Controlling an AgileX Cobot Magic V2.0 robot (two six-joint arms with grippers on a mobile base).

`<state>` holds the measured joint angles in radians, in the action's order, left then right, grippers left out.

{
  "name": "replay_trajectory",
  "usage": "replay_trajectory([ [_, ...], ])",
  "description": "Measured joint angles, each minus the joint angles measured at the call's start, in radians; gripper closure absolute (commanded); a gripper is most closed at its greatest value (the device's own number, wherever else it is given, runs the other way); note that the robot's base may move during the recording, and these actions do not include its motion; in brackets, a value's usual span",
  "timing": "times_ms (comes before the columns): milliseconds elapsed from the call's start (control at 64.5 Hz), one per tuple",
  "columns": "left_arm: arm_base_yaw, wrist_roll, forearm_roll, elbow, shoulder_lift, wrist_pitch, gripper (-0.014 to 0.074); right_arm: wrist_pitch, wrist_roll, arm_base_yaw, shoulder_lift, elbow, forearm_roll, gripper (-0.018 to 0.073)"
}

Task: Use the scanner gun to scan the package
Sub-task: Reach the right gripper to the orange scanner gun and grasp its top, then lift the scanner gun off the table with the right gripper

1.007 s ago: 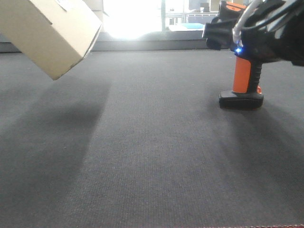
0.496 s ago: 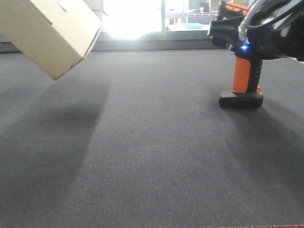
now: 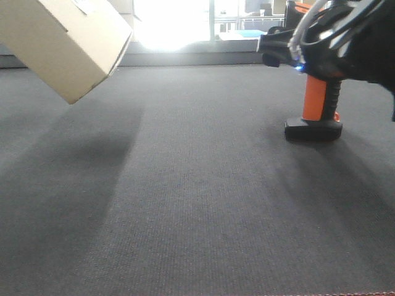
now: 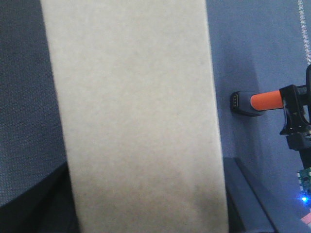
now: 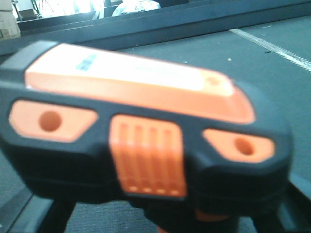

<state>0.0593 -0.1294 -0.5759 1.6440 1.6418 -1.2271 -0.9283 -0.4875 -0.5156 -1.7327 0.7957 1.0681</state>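
Right gripper [image 3: 308, 49] straddles the handle of the one scanner [image 3: 315, 102], which stands upright on its foot at the right of the mat [image 3: 197, 197]. The jaws do not pinch it. Left gripper [image 4: 146, 208] clamps the one box [image 3: 65, 43], tilted aloft at far left. Open mat lies between them, reaching the near stitched edge [image 3: 345, 294].

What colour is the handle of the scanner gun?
Orange. The scanner gun shows its handle best in the exterior front-facing view.
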Motion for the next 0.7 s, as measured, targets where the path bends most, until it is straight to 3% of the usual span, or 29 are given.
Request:
replay_trajectory([
  [434, 0.0, 0.0, 0.002, 0.0, 0.0, 0.0, 0.0707, -0.029, 0.0, 0.002, -0.002, 0.002, 0.025, 0.0029],
  [542, 0.0, 0.0, 0.002, 0.0, 0.0, 0.0, 0.0707, -0.042, 0.0, 0.002, -0.002, 0.002, 0.03, 0.0194],
  [697, 0.0, 0.0, 0.002, 0.0, 0.0, 0.0, 0.0707, -0.04, 0.002, 0.002, -0.005, 0.002, 0.041, 0.0618],
])
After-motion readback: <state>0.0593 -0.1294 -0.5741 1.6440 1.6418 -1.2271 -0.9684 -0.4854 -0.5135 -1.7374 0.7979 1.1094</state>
